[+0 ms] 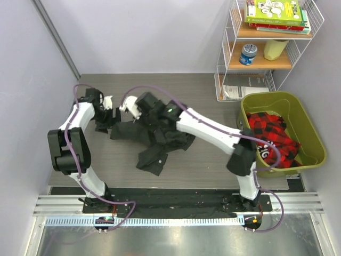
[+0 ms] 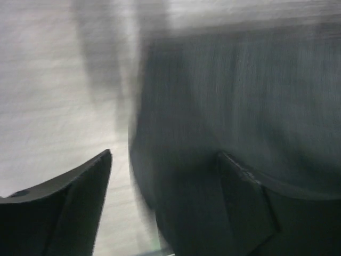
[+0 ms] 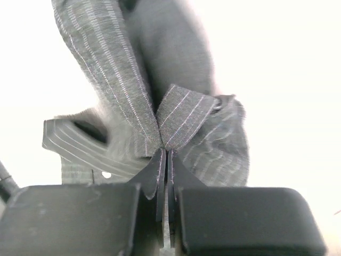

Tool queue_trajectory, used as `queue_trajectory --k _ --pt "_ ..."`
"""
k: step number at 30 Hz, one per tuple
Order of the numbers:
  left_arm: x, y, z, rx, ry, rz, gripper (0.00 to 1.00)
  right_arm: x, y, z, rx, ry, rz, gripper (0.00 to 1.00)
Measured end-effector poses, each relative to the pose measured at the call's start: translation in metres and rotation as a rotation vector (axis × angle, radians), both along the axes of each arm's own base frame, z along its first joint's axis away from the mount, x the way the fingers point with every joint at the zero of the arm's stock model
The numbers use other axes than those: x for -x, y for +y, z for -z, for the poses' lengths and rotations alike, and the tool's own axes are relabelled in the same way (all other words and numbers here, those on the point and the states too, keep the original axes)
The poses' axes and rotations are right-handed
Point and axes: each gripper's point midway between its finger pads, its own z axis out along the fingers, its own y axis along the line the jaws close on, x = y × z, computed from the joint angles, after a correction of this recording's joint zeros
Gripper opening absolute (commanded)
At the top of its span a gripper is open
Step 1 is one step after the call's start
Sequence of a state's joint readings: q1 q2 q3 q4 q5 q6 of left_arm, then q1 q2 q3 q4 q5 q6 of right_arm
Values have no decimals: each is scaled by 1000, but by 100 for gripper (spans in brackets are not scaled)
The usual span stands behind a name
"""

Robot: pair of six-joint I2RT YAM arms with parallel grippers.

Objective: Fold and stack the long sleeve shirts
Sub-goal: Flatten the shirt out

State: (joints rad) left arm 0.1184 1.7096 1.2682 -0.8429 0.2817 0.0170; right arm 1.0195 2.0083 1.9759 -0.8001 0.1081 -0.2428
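Note:
One long sleeve shirt (image 1: 155, 140), dark charcoal with fine pale pinstripes, lies crumpled across the middle of the table. My right gripper (image 1: 131, 108) is over its middle, and in the right wrist view the right gripper (image 3: 164, 152) is shut, with a pinstriped fold (image 3: 178, 114) pinched at its tips. My left gripper (image 1: 110, 113) hovers over the shirt's left end (image 1: 102, 127). In the blurred left wrist view the left gripper (image 2: 165, 154) is open, and dark cloth (image 2: 224, 106) spreads beneath and between its fingers (image 2: 80, 197).
An olive-green bin (image 1: 309, 127) holding red plaid cloth (image 1: 273, 134) stands at the right. A white wire shelf (image 1: 266, 48) with books and jars fills the back right corner. Walls close in the left and rear of the table (image 1: 202, 85).

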Motion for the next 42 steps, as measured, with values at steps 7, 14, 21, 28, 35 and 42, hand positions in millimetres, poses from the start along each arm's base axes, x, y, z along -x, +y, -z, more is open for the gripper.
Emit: queue_trajectory --k 7,14,21,28,35,42 --pt "-12 -15 31 -34 60 55 0 -46 -60 -75 -183 12 56 5" --pt "-39 20 16 -15 6 -19 32 -78 -104 -43 -185 173 146 1" --pt "-52 -3 -85 262 -325 109 92 -57 -72 -21 -258 342 64 1" --pt "-33 -108 -159 328 -647 490 97 -39 -57 -6 -293 463 15 1" --pt "-16 -175 -105 295 -642 782 56 -30 -60 10 -278 520 16 10" --pt "-7 -155 -73 167 -579 922 7 -35 -68 15 -253 502 30 12"
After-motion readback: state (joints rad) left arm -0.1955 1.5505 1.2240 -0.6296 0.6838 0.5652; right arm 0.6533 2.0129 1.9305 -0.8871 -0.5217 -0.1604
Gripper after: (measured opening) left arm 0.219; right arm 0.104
